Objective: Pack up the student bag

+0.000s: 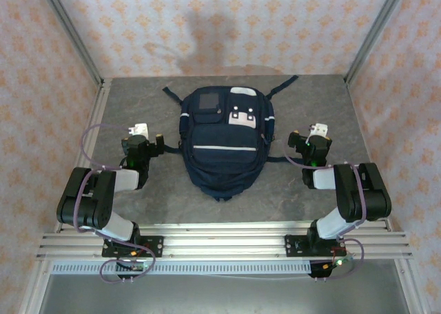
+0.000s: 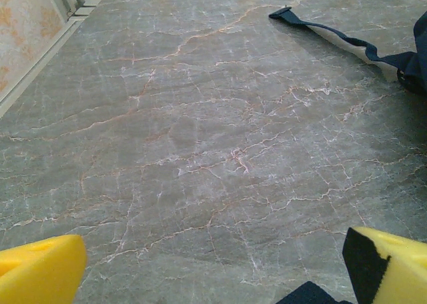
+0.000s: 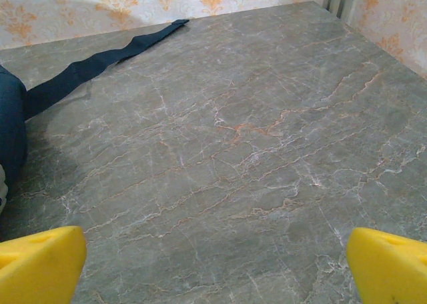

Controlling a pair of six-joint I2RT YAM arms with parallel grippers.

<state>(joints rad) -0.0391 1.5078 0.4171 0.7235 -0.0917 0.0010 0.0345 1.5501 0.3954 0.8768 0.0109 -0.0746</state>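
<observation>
Grey veined worktop (image 1: 158, 197), boxed in by pale wallpaper (image 1: 207, 25) with orange motifs. Lying flat mid-worktop, between both arms: navy bag (image 1: 224, 145), front side up, grey patch (image 1: 206, 105) and white-flapped pocket (image 1: 244, 114) toward the far wall, white stripe across the middle. Two dark straps splayed out from the far corners (one seen from each wrist: left strap (image 2: 333, 37), right strap (image 3: 100, 61)). Left fingers (image 2: 40, 271) spread wide, yellow pads at the bottom corners, nothing between them, poised over bare worktop just left of the bag. Right fingers (image 3: 390, 264) likewise wide apart and empty, just right of the bag, not touching it.
</observation>
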